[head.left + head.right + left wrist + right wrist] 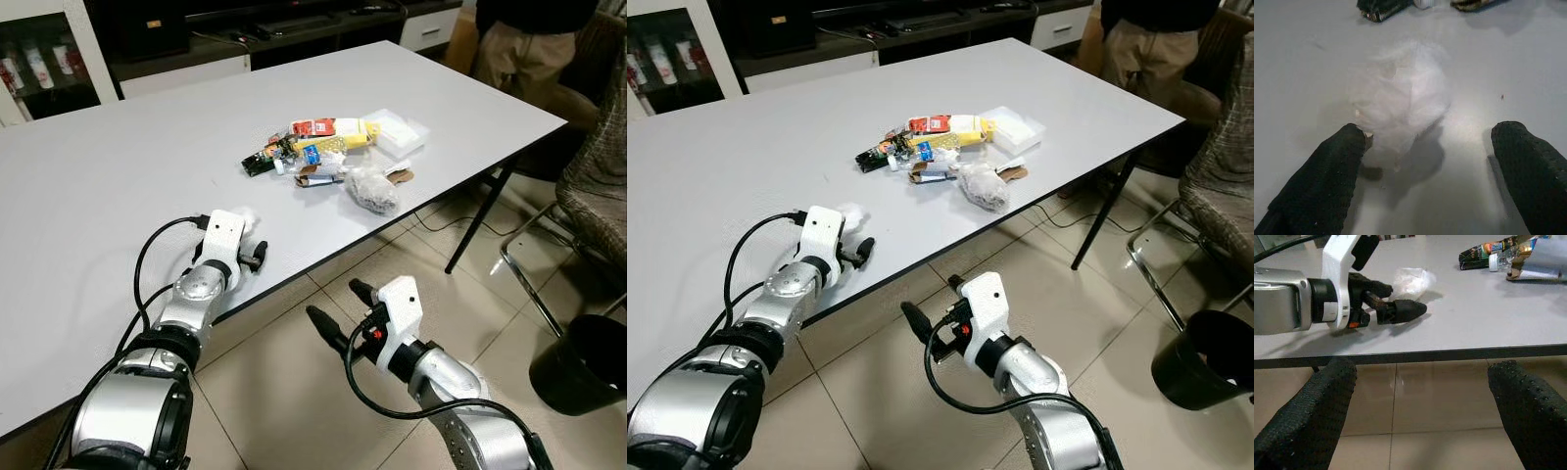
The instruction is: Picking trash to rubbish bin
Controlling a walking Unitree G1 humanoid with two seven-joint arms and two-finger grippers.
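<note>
Two tools stand apart-fingered: our left tool (pixel 1425 171) on the bench (pixel 98 196), crumpled white wrapper (pixel 1400 103) just ahead between its fingertips; our right tool (pixel 333 311) over the floor.

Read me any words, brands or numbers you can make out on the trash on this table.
None can be read.
Red and yellow wrappers: printing there, too small and blurred to read.
Dark packet: coloured marks, unreadable.
Crumpled white tissue between the open left hand's fingers: no text.
White box: no text visible.
</note>
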